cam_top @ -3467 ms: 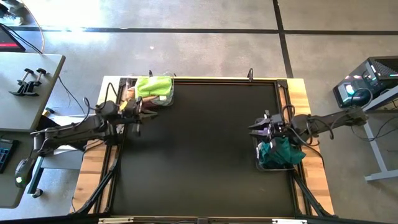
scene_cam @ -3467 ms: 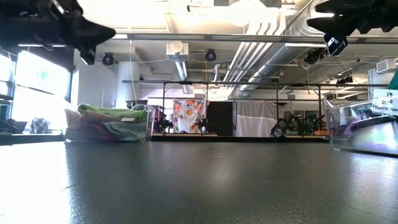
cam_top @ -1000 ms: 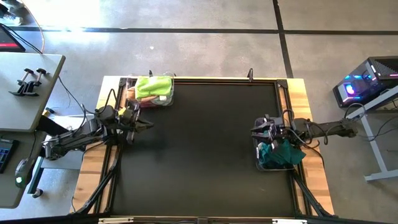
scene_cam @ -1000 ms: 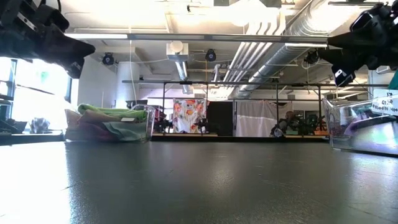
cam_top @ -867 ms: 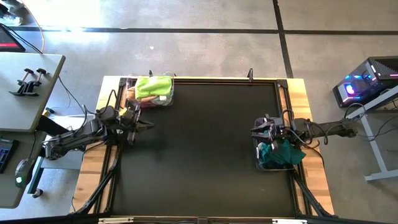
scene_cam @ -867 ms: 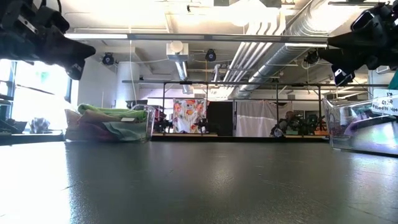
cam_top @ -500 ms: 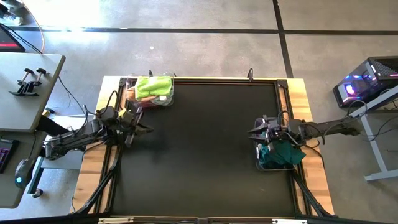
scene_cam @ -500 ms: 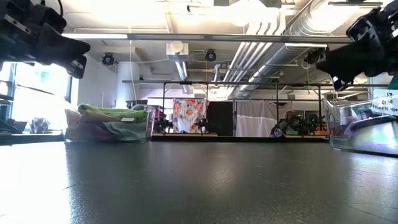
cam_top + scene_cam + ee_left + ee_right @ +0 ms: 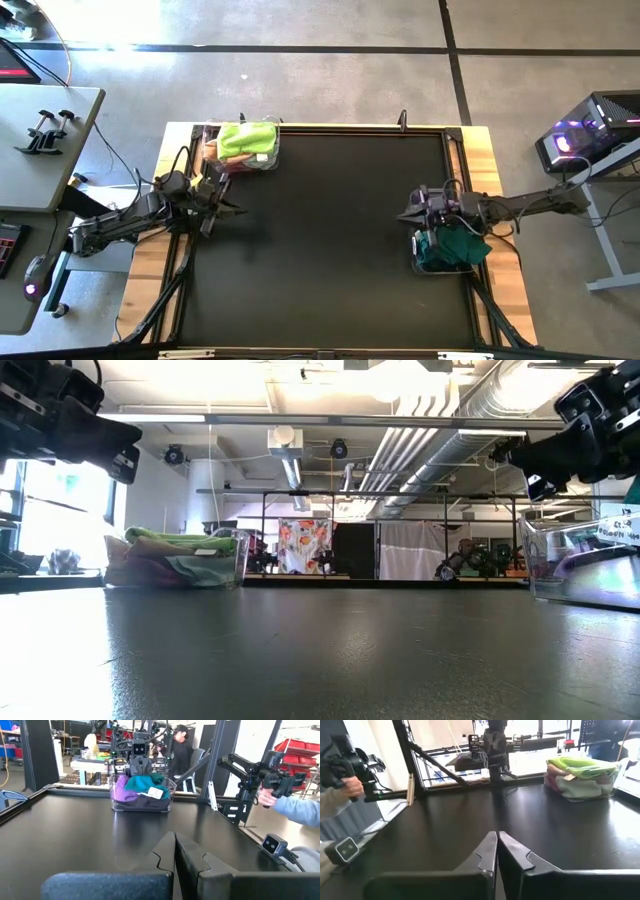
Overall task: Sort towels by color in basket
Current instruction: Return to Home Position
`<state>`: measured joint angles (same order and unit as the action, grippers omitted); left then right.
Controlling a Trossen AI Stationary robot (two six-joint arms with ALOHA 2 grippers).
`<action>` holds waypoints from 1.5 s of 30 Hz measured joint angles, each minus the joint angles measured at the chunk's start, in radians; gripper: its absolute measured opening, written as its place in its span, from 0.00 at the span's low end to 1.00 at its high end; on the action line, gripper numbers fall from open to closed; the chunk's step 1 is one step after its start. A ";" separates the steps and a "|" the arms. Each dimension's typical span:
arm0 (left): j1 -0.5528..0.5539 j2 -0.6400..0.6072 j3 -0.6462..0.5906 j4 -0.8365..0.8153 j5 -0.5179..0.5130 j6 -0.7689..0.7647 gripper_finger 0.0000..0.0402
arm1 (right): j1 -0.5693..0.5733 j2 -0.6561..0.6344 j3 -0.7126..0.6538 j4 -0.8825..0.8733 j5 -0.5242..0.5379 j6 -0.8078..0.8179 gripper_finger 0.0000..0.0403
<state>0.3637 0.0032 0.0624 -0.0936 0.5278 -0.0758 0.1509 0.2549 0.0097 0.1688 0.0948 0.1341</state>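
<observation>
1. Black matting (image 9: 320, 250) covers a wood-edged table on a grey concrete floor, seen from above. The left clear plastic bin (image 9: 208, 135) sits at the far left corner, with a lime green towel (image 9: 247, 140) on top of its pile. The right clear plastic bin (image 9: 416, 263) stands at the right edge and holds a bunched dark teal towel (image 9: 452, 245). The left gripper (image 9: 225, 200) hangs over the mat just in front of the left clear plastic bin. The right gripper (image 9: 405, 213) hangs beside the right clear plastic bin, pointing toward the table's middle.

2. At table height, both arms are raised above the bare mat, one at each upper corner. A mint towel (image 9: 195, 568) and a peach-pink towel (image 9: 140, 568) press against the wall of the left clear plastic bin, under the green one.

3. From the left wrist, the left gripper's two dark fingers are pressed together with nothing between them. Across the mat, a purple towel (image 9: 124, 790) lies beside the teal one in the right clear plastic bin. Beyond the table edge, a person's hand (image 9: 266, 798) grips a black camera rig (image 9: 260, 770).

4. From the right wrist, the right gripper's fingers are likewise clenched on nothing. The left clear plastic bin stands well apart from them, across the mat.
</observation>
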 joint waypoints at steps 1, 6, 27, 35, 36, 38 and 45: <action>0.000 0.000 0.000 -0.003 0.000 0.000 0.00 | 0.000 -0.007 0.000 -0.005 0.002 -0.008 0.01; -0.001 0.000 0.021 -0.092 -0.074 0.002 0.00 | 0.000 -0.069 0.000 -0.012 0.026 -0.015 0.00; -0.383 0.000 -0.050 0.104 -0.562 0.013 0.00 | 0.000 -0.126 -0.001 -0.063 0.029 0.026 0.00; -0.386 0.014 -0.050 0.106 -0.574 0.030 0.00 | 0.000 -0.126 -0.001 -0.111 0.023 0.051 0.00; -0.384 0.019 -0.050 0.106 -0.574 0.027 0.00 | 0.000 -0.126 -0.001 -0.110 0.023 0.050 0.00; -0.381 0.035 -0.050 0.106 -0.574 0.026 0.00 | 0.000 -0.126 -0.001 -0.111 0.021 0.043 0.00; -0.328 0.095 -0.050 0.108 -0.586 0.028 0.00 | 0.000 -0.126 -0.001 -0.106 0.040 0.020 0.00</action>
<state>0.0355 0.0980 0.0120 0.0139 -0.0580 -0.0483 0.1505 0.1287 0.0090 0.0631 0.1351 0.1540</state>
